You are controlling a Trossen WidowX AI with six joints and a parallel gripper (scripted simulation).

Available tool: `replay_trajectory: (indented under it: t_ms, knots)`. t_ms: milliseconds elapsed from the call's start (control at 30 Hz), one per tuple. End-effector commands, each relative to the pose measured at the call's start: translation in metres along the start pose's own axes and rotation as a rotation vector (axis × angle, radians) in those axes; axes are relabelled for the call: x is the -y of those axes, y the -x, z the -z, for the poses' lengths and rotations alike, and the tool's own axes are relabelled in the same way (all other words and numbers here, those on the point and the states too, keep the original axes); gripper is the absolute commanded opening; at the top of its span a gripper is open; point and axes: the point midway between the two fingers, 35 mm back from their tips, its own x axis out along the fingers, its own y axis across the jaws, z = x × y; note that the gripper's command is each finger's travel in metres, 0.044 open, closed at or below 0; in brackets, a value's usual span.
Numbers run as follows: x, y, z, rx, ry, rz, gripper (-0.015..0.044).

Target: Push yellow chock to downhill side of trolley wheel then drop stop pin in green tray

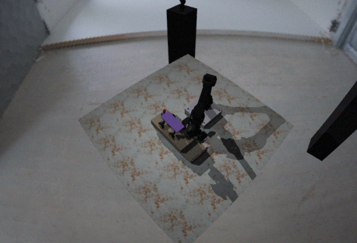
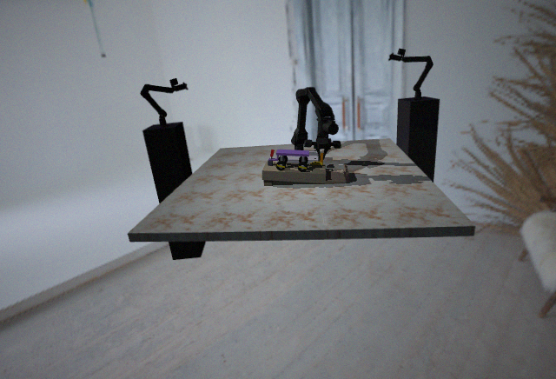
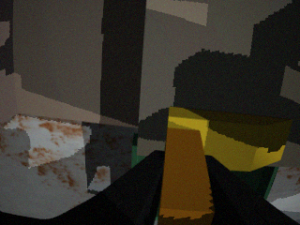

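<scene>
The purple-topped trolley (image 1: 172, 121) (image 2: 293, 153) stands on the tan ramp (image 2: 292, 177) (image 3: 56, 52). The red-headed stop pin (image 1: 164, 110) (image 2: 272, 153) stands at its uphill end. My gripper (image 2: 321, 153) (image 3: 182, 163) is shut on the orange handle of the yellow chock (image 2: 316, 163) (image 3: 230, 147). The chock is downhill of the trolley, low by the ramp's arm-side edge; its rubber base is hidden, and contact with ramp or wheel cannot be told. The green tray (image 3: 255, 180) lies below and behind the chock, mostly covered by the gripper and chock.
The ramp's raised end lip (image 2: 346, 171) stands at its downhill end. The arm's pale base block (image 1: 212, 115) is close beside the ramp. Two other arms stand on black pedestals (image 1: 181, 33) (image 2: 417, 128) beyond the table. Arm shadows fall across the ramp and table.
</scene>
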Motion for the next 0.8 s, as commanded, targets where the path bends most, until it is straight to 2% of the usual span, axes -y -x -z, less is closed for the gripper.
replay_trajectory:
  t_ms: [0,767]
  knots:
    - [0.005,0.000,0.000,0.003,0.003,0.007,0.0000]
    - [0.025,0.002,-0.001,0.003,0.003,0.008,0.0000]
